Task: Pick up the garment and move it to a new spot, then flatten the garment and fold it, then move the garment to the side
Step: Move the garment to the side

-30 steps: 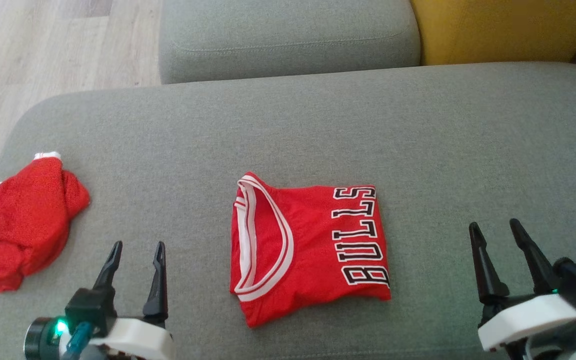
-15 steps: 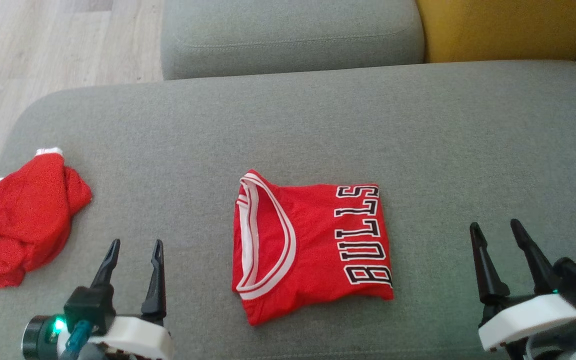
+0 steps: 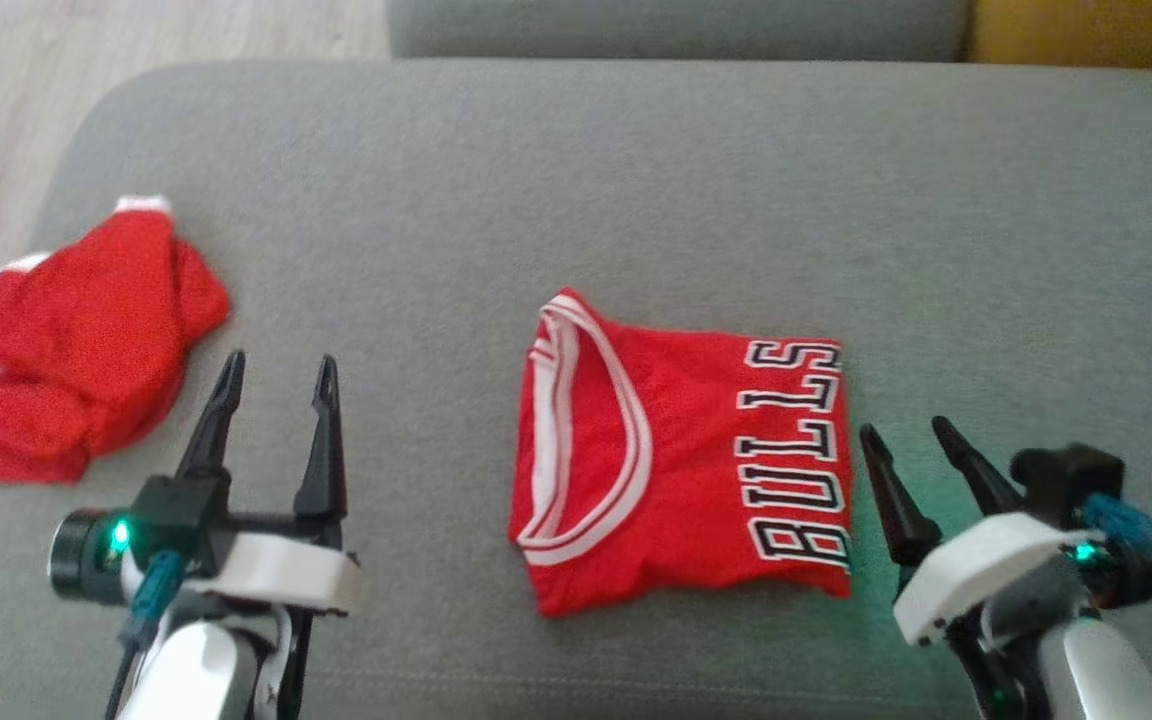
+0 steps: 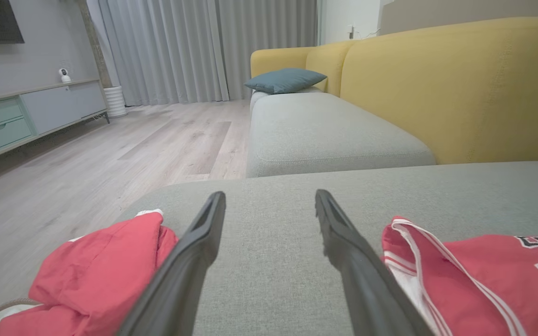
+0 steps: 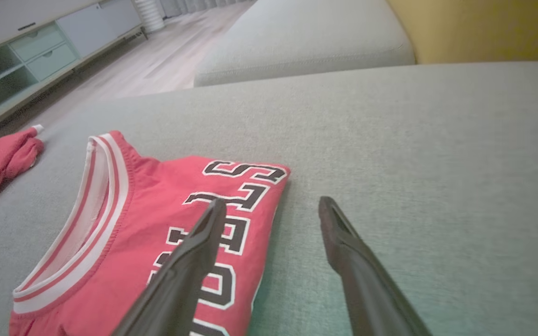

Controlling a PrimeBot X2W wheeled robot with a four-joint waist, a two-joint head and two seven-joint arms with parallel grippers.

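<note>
Two red garments on sofa (image 3: 636, 180): folded jersey (image 3: 686, 470), near-square, collar leftward; crumpled garment (image 3: 86, 340). Left claw (image 3: 280, 358), right claw (image 3: 903, 427) fully spread, empty.

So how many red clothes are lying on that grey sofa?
2. A folded Bulls jersey lies in the middle of the grey seat cushion, and a crumpled red garment sits near its left edge. Others may be hidden.

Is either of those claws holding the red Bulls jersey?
No, the left gripper and right gripper both stand open and empty either side of the folded Bulls jersey lying flat on the grey sofa seat.
</note>
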